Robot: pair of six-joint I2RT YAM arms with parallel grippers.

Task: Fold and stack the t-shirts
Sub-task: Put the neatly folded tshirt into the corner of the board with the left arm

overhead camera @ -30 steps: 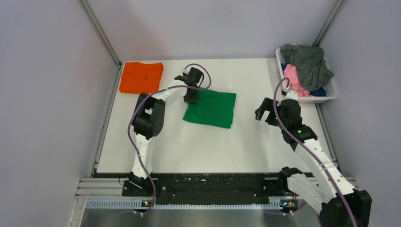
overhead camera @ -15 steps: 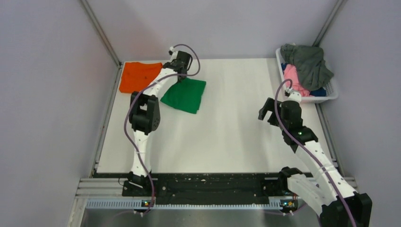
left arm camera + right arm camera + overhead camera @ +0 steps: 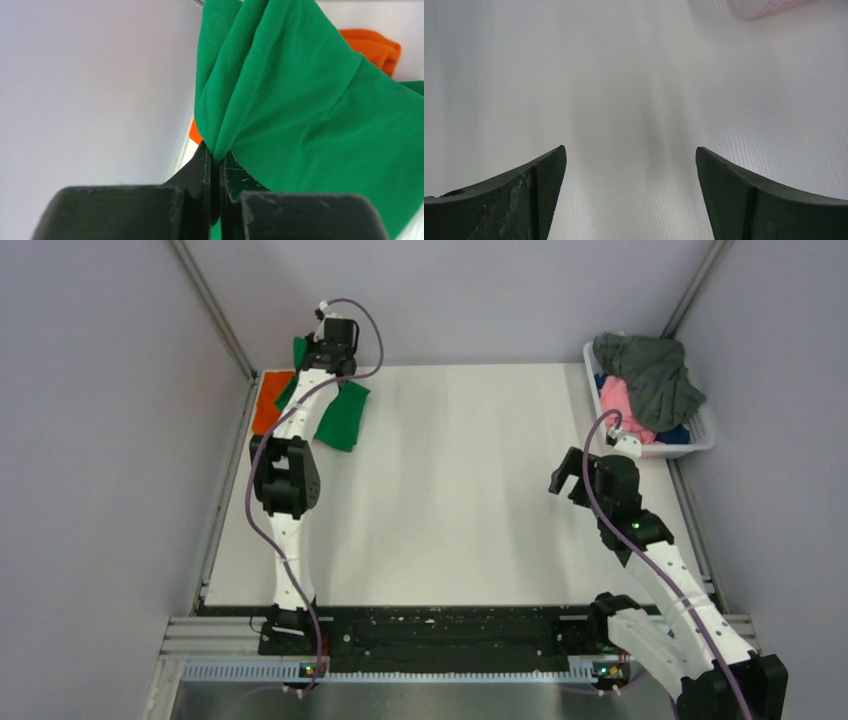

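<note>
**Green tee carried to the far-left corner, held above the orange one**

The green t-shirt [image 3: 345, 420] hangs from my left gripper [image 3: 216, 155] at the table's far-left corner. It is bunched where I pinch it and drapes loosely below. A second ago it lay folded flat near the middle of the table [image 3: 480, 500]. Half a second ago it was partway across. Now it is lifted and sits over the orange t-shirt [image 3: 265, 410].

The orange t-shirt lies folded against the left edge, mostly hidden by my arm and the green cloth. In my left wrist view a corner of orange shows past the green folds.

My left jaws are squeezed nearly together on a gathered pleat of green fabric, with only a thin slit between them.

I judge this to be the stacking step. The green tee has reached the pile, and what remains is to lower it squarely and let go. Because it hangs gathered, not flat, its fold may not land tidy.

My right gripper [image 3: 630, 150] is spread wide and holds nothing. It hovers over bare table just beside the white basket [image 3: 700, 445] and has barely shifted over the last second.

The basket holds a grey tee [image 3: 655, 370], a pink tee [image 3: 620, 405] and a sliver of blue cloth. All are crumpled, so more folding lies ahead.
</note>
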